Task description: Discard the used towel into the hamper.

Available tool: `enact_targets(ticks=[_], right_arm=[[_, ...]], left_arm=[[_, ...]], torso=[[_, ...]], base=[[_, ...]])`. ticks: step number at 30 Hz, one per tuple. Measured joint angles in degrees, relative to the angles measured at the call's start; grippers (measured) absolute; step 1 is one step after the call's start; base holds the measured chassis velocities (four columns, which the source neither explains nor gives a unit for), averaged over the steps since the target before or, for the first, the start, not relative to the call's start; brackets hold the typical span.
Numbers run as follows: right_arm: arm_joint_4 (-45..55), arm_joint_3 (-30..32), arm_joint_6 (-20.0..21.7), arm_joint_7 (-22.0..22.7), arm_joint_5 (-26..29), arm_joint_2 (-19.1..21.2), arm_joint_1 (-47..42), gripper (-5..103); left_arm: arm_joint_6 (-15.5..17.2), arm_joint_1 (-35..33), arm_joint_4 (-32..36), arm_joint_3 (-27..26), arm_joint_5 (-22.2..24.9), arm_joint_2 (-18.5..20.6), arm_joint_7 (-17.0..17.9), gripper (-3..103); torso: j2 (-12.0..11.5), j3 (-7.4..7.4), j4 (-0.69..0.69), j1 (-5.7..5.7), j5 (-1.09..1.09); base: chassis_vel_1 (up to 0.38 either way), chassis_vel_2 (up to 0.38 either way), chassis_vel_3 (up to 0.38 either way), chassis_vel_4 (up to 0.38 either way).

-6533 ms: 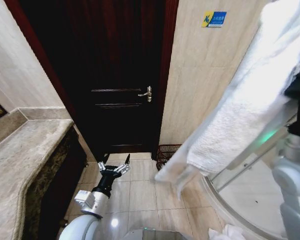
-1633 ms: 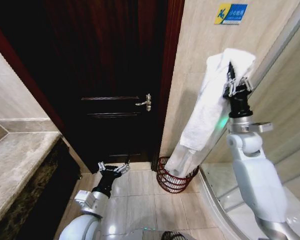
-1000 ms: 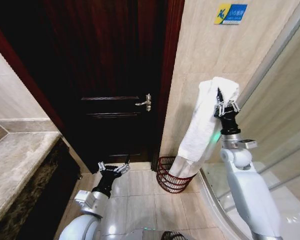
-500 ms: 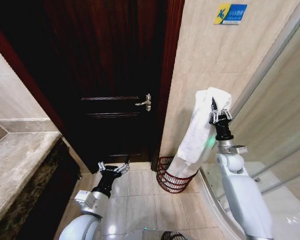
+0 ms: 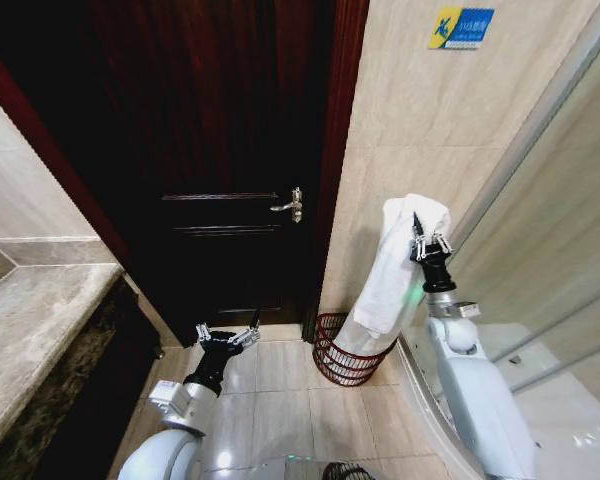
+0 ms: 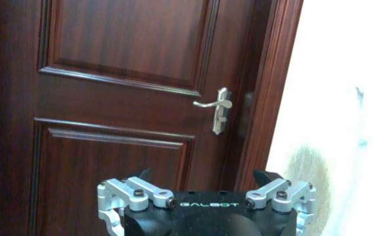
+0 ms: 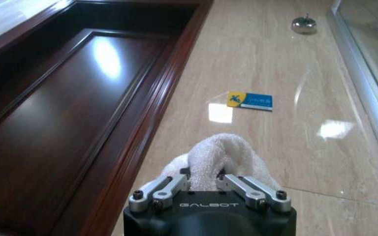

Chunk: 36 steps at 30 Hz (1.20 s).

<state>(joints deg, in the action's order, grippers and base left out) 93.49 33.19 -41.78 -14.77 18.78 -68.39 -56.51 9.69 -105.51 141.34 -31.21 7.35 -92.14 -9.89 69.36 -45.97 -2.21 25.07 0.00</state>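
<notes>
Up by the tiled wall, the right gripper (image 5: pixel 421 240) is pointing up and pinching the top fold of a white towel (image 5: pixel 394 270). Its fingers are closed tight on the cloth, and in the right wrist view the right gripper (image 7: pixel 204 183) is squeezing a fluffy bump of towel (image 7: pixel 220 158) between its two jaws. The towel is hanging down long from there. Its bottom end is dipping into the hamper (image 5: pixel 342 352), the round reddish-brown wire basket that is standing on the floor tiles in the corner, just beside the dark wooden door (image 5: pixel 225 150) and near the curved edge of the glass shower. A small blue and yellow sticker (image 5: pixel 461 27) is sitting high on the wall above the towel.

The left gripper (image 5: pixel 227 335) is waiting low down over the floor tiles, well apart from the hamper, and it is facing the door. Its fingers are spread wide and are holding nothing. In the left wrist view the left gripper (image 6: pixel 206 189) is looking at the silver door handle (image 6: pixel 218 109). A stone counter (image 5: pixel 30 330) is sitting off to the robot's left.
</notes>
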Motion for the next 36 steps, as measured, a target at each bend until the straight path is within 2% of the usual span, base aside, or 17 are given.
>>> enact_targets(ticks=[10,26,36], right_arm=[[-4.9,-0.2,-4.9,-1.3,-0.2,-1.3,0.4,13],[-14.5,0.0,-5.5,-1.5,-1.2,-4.4,0.5,13],[-20.5,-1.4,-5.4,-1.4,0.1,-5.6,2.0,13]], left_arm=[[0.0,0.0,0.0,0.0,0.0,0.0,0.0,100],[0.0,0.0,0.0,0.0,0.0,0.0,0.0,100],[0.0,0.0,0.0,0.0,0.0,0.0,0.0,100]], torso=[[0.0,0.0,0.0,0.0,0.0],[0.0,0.0,0.0,0.0,0.0],[0.0,0.0,0.0,0.0,0.0]], base=[[0.0,0.0,0.0,0.0],[0.0,0.0,0.0,0.0],[0.0,0.0,0.0,0.0]])
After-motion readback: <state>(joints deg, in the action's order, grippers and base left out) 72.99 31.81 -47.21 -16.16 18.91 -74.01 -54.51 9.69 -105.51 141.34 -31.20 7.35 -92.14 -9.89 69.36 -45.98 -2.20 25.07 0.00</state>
